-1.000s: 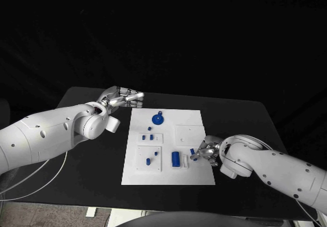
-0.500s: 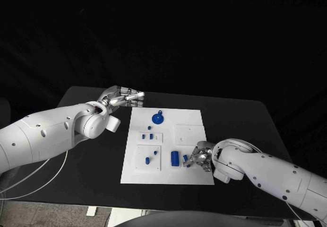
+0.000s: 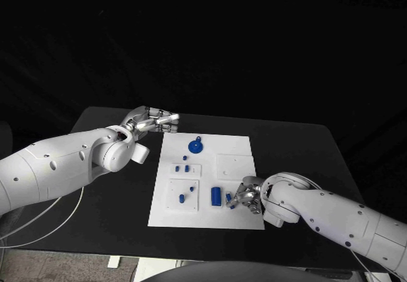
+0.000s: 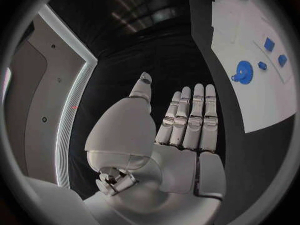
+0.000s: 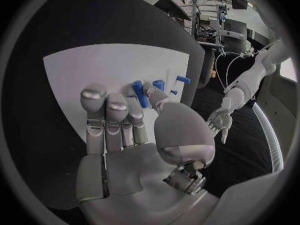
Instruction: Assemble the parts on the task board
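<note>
Head view has my right hand (image 3: 247, 195) pinching a small blue part (image 3: 230, 196) over the task board (image 3: 239, 147), left hand (image 3: 153, 122) empty with fingers apart; next, I judge, seating it squarely.

No text, label, brand, number or sign can be read anywhere in these views. The white task board (image 3: 227, 218) bears no legible print, and neither do the blue parts (image 3: 218, 195) on it.
</note>
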Controlling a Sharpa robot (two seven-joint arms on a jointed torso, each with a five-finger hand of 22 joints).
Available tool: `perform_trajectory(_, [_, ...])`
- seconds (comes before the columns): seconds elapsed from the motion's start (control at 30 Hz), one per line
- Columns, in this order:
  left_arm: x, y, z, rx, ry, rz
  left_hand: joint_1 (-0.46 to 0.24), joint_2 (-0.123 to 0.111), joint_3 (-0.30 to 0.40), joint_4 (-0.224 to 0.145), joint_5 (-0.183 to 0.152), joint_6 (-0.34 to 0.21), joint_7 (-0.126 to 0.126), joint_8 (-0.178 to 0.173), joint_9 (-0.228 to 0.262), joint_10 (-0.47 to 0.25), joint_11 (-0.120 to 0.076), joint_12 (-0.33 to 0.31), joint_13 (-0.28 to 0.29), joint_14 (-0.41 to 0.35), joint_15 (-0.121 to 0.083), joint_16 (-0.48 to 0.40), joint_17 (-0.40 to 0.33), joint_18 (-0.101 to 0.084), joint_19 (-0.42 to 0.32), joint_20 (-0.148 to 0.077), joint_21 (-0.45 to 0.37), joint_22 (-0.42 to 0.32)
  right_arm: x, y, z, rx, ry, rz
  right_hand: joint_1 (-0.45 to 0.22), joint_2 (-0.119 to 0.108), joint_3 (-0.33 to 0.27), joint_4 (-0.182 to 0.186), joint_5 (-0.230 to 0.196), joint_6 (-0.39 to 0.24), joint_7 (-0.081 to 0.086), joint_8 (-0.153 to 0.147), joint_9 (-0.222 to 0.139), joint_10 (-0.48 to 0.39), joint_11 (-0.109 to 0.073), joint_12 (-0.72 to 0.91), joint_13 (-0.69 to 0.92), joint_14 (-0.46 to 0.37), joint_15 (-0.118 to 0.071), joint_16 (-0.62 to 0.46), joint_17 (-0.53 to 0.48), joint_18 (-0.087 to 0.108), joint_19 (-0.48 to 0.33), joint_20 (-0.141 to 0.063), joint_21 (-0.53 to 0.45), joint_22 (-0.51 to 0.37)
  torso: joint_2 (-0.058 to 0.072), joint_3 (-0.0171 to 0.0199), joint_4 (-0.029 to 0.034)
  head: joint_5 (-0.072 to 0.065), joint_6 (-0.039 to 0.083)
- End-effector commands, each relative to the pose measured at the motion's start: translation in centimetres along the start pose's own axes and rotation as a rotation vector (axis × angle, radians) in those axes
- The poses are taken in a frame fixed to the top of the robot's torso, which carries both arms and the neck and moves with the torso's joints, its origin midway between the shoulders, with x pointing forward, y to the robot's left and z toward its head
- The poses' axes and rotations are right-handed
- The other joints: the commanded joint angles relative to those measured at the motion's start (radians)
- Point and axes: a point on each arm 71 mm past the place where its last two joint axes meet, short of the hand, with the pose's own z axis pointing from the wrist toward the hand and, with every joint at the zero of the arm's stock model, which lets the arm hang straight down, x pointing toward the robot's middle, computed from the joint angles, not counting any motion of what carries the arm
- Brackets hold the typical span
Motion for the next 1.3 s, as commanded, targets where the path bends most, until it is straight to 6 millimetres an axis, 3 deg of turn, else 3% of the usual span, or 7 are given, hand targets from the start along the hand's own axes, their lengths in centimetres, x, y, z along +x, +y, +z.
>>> perform_trajectory(0.03, [0.22,-0.08,0.02,0.003,0.016,-0.010,-0.003,0.010,-0.004,-0.002,0.000,-0.003,0.001,0.001,0.001,-0.003,0.002,0.002,0.001,-0.003,0.001,-0.004,-0.001,0.011,0.002,0.003,0.002,-0.001,0.24,0.22,0.09,-0.019,0.014,-0.017,-0.004,0.013,0.025,-0.025,0.002,0.013,-0.005,0.004,-0.002,0.006,-0.007,-0.005,0.000,0.001,-0.008,-0.006,-0.001,0.000,0.055,-0.006,-0.005,0.028,0.000,-0.0006,0.0000,0.001,-0.001])
perform_trajectory(0.23, [0.26,-0.07,0.03,0.001,0.019,-0.011,-0.003,0.010,-0.003,-0.001,0.000,-0.002,0.001,0.001,0.002,-0.003,0.002,0.002,0.001,-0.003,0.001,-0.004,-0.001,0.011,0.002,0.003,0.002,-0.001,0.27,0.28,0.17,-0.021,0.015,-0.016,-0.012,0.011,0.011,-0.011,-0.003,0.014,-0.007,0.004,-0.005,0.006,-0.008,-0.006,0.000,0.001,-0.009,-0.007,-0.002,-0.001,0.054,-0.006,-0.007,0.027,-0.001,-0.0007,-0.0002,0.002,0.000])
perform_trajectory(0.27, [0.27,-0.07,0.03,0.000,0.019,-0.011,-0.003,0.010,-0.003,0.001,0.001,-0.002,0.000,0.001,0.002,-0.003,0.002,0.002,0.001,-0.003,0.001,-0.005,-0.001,0.011,0.002,0.003,0.002,-0.001,0.28,0.30,0.18,-0.022,0.015,-0.016,-0.015,0.008,-0.002,-0.006,0.014,0.014,-0.007,0.004,-0.005,0.006,-0.008,-0.006,-0.001,0.001,-0.009,-0.007,-0.002,-0.001,0.055,-0.006,-0.006,0.027,-0.001,-0.0003,0.0001,0.002,0.001])
perform_trajectory(0.43, [0.25,-0.05,0.02,-0.002,0.019,-0.010,-0.004,0.010,-0.003,0.001,0.001,-0.002,0.000,0.001,0.002,-0.003,0.002,0.002,0.001,-0.003,0.001,-0.005,-0.001,0.011,0.002,0.003,0.002,-0.001,0.30,0.38,0.24,-0.025,0.014,-0.013,-0.014,0.011,-0.074,0.022,0.008,0.017,-0.010,0.004,-0.011,0.007,-0.010,-0.006,0.000,0.001,-0.010,-0.007,-0.001,-0.002,0.055,-0.008,-0.005,0.026,-0.001,-0.0007,-0.0001,0.001,0.002])
perform_trajectory(0.57, [0.23,-0.03,0.02,-0.003,0.019,-0.010,-0.004,0.010,-0.003,0.003,0.001,-0.002,0.001,0.001,0.002,-0.003,0.002,0.002,0.001,-0.003,0.001,-0.004,-0.001,0.012,0.002,0.003,0.002,-0.001,0.28,0.39,0.28,-0.029,0.011,-0.007,-0.032,0.009,-0.138,0.060,-0.047,0.017,-0.012,0.003,-0.017,0.006,-0.009,-0.008,-0.001,0.001,-0.011,-0.006,0.001,-0.002,0.055,-0.008,-0.004,0.026,-0.001,-0.0009,-0.0003,0.002,0.001])
perform_trajectory(0.9, [0.18,0.07,0.04,-0.007,0.018,-0.008,-0.004,0.010,-0.003,0.003,0.001,-0.002,0.001,0.001,0.002,-0.003,0.002,0.002,0.001,-0.003,0.001,-0.004,-0.001,0.012,0.002,0.003,0.002,-0.001,0.24,0.50,0.25,-0.040,0.005,0.007,-0.026,0.003,-0.252,0.113,-0.089,0.019,-0.009,0.003,-0.027,0.005,-0.007,-0.011,-0.003,0.001,-0.011,-0.007,0.003,0.001,0.055,-0.009,-0.006,0.022,0.000,-0.0001,-0.0003,0.002,0.000])
perform_trajectory(1.3, [0.14,0.15,0.00,-0.010,0.018,-0.006,-0.004,0.010,-0.003,0.003,0.001,-0.002,0.001,0.001,0.002,-0.003,0.002,0.002,0.001,-0.003,0.001,-0.004,-0.001,0.012,0.002,0.003,0.002,-0.001,0.15,0.49,0.25,-0.048,-0.003,0.015,0.007,0.012,-0.268,0.107,-0.096,0.018,-0.009,0.003,-0.028,0.004,-0.008,-0.011,-0.003,0.001,-0.012,-0.007,0.004,0.001,0.055,-0.009,-0.005,0.021,0.000,0.0005,-0.0008,0.005,-0.001])
